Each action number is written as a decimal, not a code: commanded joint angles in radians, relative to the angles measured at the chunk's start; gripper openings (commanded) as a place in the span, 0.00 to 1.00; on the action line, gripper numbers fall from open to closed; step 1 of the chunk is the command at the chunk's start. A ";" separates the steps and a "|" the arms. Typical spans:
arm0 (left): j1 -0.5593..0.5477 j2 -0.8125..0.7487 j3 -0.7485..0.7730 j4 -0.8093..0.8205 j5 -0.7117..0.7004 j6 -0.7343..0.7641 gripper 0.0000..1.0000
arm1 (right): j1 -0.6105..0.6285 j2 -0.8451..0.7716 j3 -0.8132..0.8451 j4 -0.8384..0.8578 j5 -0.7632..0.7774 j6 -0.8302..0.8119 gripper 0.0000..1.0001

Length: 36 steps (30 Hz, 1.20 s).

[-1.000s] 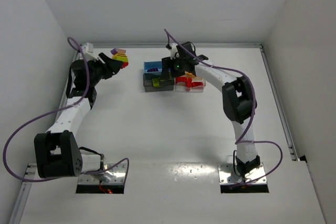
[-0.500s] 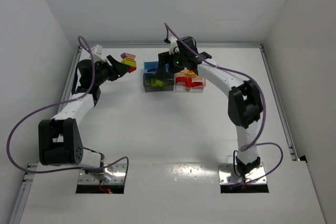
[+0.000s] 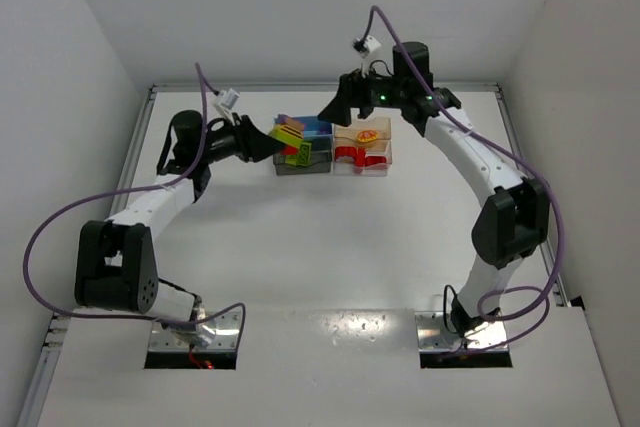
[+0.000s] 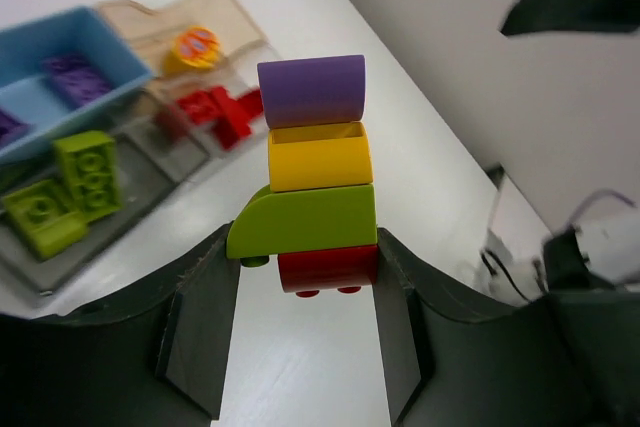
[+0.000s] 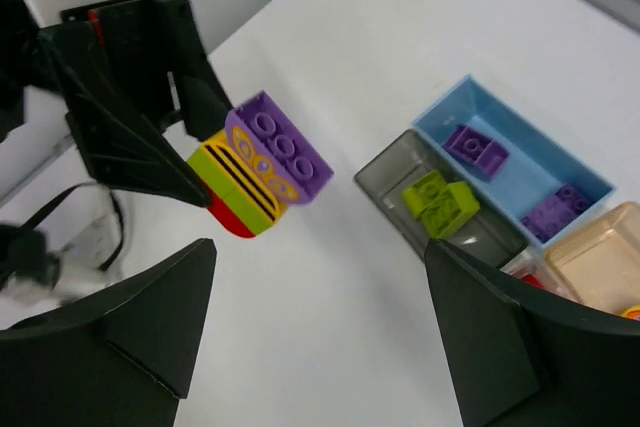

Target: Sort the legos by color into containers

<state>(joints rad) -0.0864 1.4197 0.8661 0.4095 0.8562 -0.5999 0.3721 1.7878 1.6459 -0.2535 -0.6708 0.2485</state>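
Left end effector (image 3: 273, 144) offering clump (image 4: 312, 172).
Clenching the red base (image 4: 328, 269), leaving purple top (image 4: 312, 90) free for the released right end effector (image 5: 320, 277) opposite, probably for pulling.

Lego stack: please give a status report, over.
Left tool shut on lego stack, held in the air. Right tool open, empty, facing it. Nothing between them.

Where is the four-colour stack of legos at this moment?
In the top view, the stack is held in the left hand, above the left side of the containers.
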 commanded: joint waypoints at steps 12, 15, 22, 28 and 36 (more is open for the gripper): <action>-0.104 0.126 0.215 -0.167 0.452 0.207 0.00 | -0.068 -0.100 -0.130 -0.102 -0.524 -0.258 0.87; -0.113 0.136 0.229 -0.209 0.461 0.241 0.00 | -0.058 -0.111 -0.130 -0.102 -0.524 -0.258 0.87; -0.147 0.136 0.229 -0.209 0.481 0.250 0.00 | -0.048 -0.093 -0.130 -0.093 -0.524 -0.239 0.87; -0.156 0.117 0.238 -0.209 0.491 0.250 0.00 | -0.048 -0.073 -0.130 -0.093 -0.515 -0.230 0.87; -0.174 0.117 0.238 -0.138 0.481 0.204 0.00 | -0.029 -0.054 -0.139 -0.082 -0.550 -0.201 0.83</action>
<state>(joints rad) -0.2440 1.5581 1.0592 0.1810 1.3022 -0.3935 0.3286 1.7241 1.5108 -0.3702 -1.1652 0.0494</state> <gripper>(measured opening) 0.556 0.836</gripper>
